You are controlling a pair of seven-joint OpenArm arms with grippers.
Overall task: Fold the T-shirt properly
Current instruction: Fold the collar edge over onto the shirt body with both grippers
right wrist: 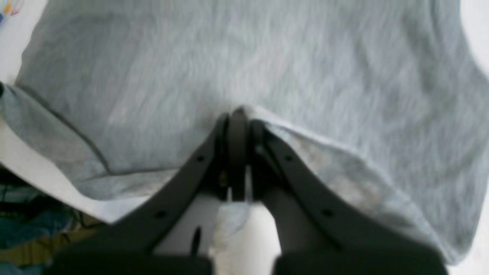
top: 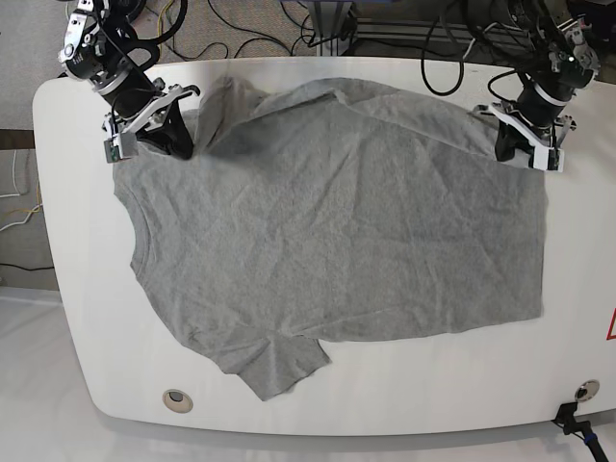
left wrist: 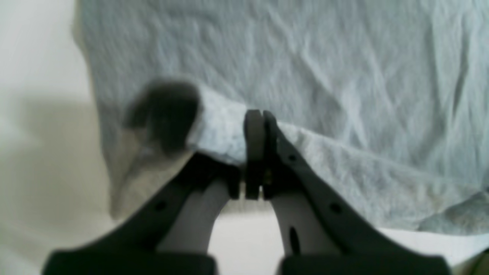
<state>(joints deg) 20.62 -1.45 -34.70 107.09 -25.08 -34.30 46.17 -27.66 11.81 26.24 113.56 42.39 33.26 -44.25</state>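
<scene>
Spread nearly flat across the white counter (top: 58,289), the grey T-shirt (top: 327,231) has one short sleeve toward our near edge and its body running to the far side, where we see both claws clamped on cloth: the right claw (right wrist: 237,114) on a raised edge near the far sleeve, the left claw (left wrist: 259,116) on the hem corner. By our reading the folding has barely begun, with every fold left to make. Both wrist views are blurred, so how much fabric each claw holds escapes us.

Plain heather-grey T-shirt (top: 337,221), white table (top: 77,289), black claws.
</scene>
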